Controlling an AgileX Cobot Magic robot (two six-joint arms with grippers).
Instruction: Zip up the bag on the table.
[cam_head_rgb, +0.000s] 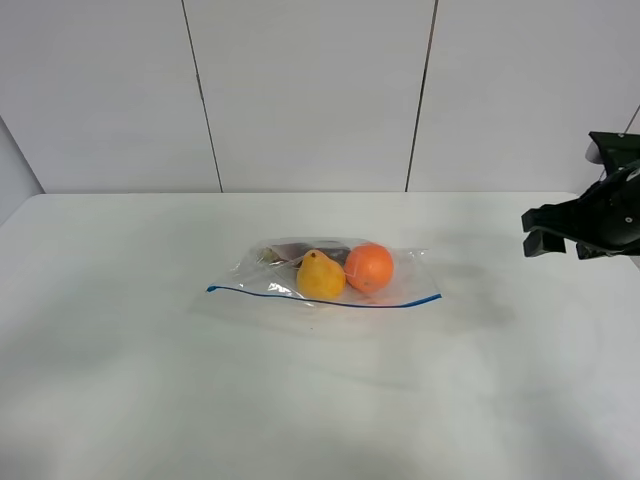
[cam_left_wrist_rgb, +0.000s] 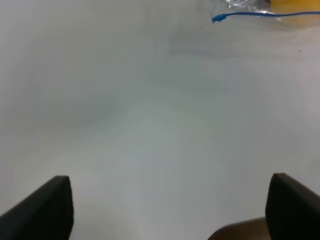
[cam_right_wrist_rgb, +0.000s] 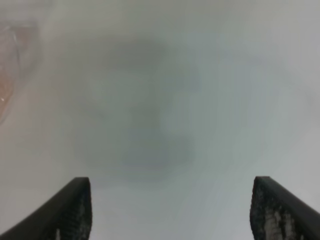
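Bag (cam_head_rgb: 325, 272): clear crinkled plastic, flat near the middle of the table (cam_head_rgb: 120, 380), blue zipper strip (cam_head_rgb: 320, 298) along the near long edge, from left end to right end. Contents seen through the plastic: yellow pear-shaped fruit (cam_head_rgb: 320, 276), orange round fruit (cam_head_rgb: 369, 267) touching it on the right, dark flat item (cam_head_rgb: 300, 251) behind both. Whether the strip is sealed anywhere: cannot tell at this size. Right gripper (cam_head_rgb: 560, 243): hanging above the table at the far right of the high view, well apart from the bag; in its wrist view (cam_right_wrist_rgb: 170, 210) jaws spread wide, nothing between them, only blurred white tabletop below and a faint orange blur at one edge. Left gripper (cam_left_wrist_rgb: 167, 205): absent from the high view; in its wrist view fingers set wide apart and empty over bare table, the blue strip's end (cam_left_wrist_rgb: 216, 19) at the far edge of the picture, well apart. Step in hand, as judged: approach, no contact yet, zipping not begun. Next move, as judged: one gripper down onto an end of the strip to pin the bag, the other closed lightly over the strip beside it and drawn along the full edge; low, flat approach needed, with care not to snag loose plastic or push the fruit.
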